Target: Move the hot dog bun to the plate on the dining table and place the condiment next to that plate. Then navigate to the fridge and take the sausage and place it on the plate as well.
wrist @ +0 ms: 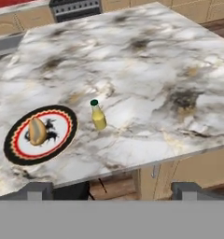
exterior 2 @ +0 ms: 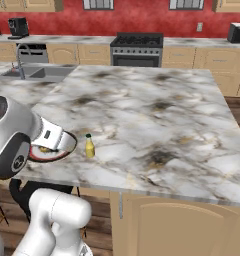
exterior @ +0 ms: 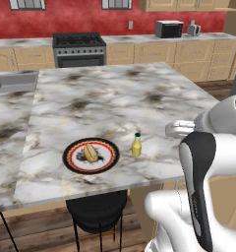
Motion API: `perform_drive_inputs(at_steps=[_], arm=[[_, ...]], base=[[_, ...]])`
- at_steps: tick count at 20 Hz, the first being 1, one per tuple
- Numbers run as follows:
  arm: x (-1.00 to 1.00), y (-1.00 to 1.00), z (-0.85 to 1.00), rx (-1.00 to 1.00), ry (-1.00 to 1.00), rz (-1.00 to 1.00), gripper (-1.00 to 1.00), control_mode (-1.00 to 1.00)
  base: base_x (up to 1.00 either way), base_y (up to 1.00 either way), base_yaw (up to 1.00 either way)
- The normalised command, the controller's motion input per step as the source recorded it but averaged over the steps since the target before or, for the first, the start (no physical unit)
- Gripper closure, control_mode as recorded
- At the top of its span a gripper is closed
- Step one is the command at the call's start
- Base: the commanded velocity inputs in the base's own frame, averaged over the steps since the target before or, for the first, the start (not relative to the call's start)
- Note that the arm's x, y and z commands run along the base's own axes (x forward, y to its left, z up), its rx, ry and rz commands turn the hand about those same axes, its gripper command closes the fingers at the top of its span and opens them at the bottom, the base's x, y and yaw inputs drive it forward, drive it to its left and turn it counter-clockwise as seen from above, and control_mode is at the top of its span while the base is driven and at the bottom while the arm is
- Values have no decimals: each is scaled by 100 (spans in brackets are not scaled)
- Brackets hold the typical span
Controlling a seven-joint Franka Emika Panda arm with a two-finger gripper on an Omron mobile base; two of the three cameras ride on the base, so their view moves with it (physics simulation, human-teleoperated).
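Note:
The plate (exterior: 68, 156) lies near the front edge of the dining table (exterior: 120, 98), and the hot dog bun (exterior: 91, 152) rests on its white centre. The condiment (exterior: 136, 146) stands upright just right of the plate, close to it but apart. In the hand view the plate (wrist: 62, 140), the bun (wrist: 37, 131) and the condiment (wrist: 98, 115) lie ahead and below. My gripper (wrist: 115, 191) is open and empty, drawn back off the table's front edge. In the right base view my arm covers part of the plate (exterior 2: 47, 155), beside the condiment (exterior 2: 90, 146). The sausage is out of view.
A black stool (exterior: 96, 209) is tucked under the table below the plate. The steel sink (exterior 2: 37, 74) is set in the table's far left. A stove (exterior: 79, 49) and a microwave (exterior: 169, 29) line the back counter beyond a strip of wood floor.

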Motion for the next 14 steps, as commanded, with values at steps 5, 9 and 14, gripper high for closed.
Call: perform_drive_inputs(at_steps=[5, 9, 14], arm=[[-3, 1, -9, -3, 9, -4, -100, -100], [-8, 3, -9, 0, 1, 0, -100, 100], [0, 0, 0, 0, 0, 0, -100, 100]], base=[[0, 0, 0], [-28, -8, -13], [-57, -27, -65]])
